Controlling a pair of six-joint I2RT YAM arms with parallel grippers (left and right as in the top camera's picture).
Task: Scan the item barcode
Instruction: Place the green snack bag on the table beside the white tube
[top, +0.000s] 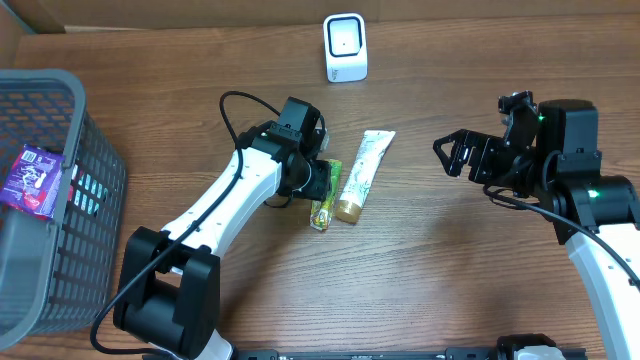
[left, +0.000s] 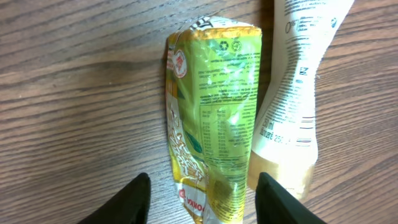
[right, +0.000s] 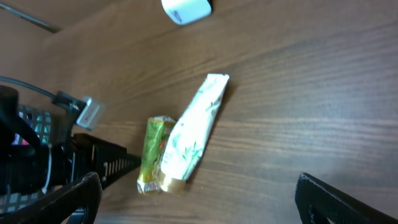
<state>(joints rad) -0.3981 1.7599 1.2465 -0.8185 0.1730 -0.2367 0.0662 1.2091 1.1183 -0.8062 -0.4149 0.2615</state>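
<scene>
My left claw (left: 205, 196) is black, and so is my right claw (top: 448, 158). My left arm (top: 235, 195) is white with black joints. The packet (left: 214, 118) is glossy yellow-green with golden-yellow edges, a small red emblem at one corner and fine dark print. Just beside the packet, the tube (top: 362, 168) is white with green leafy figures, grey lettering and a gold end. The counter (top: 450, 290) is brown with darker wood grain. The scanner (top: 345, 47) is white with a pale grey face. The basket (top: 100, 200) is grey mesh, and the pack (top: 30, 180) in it is purple with white markings.
</scene>
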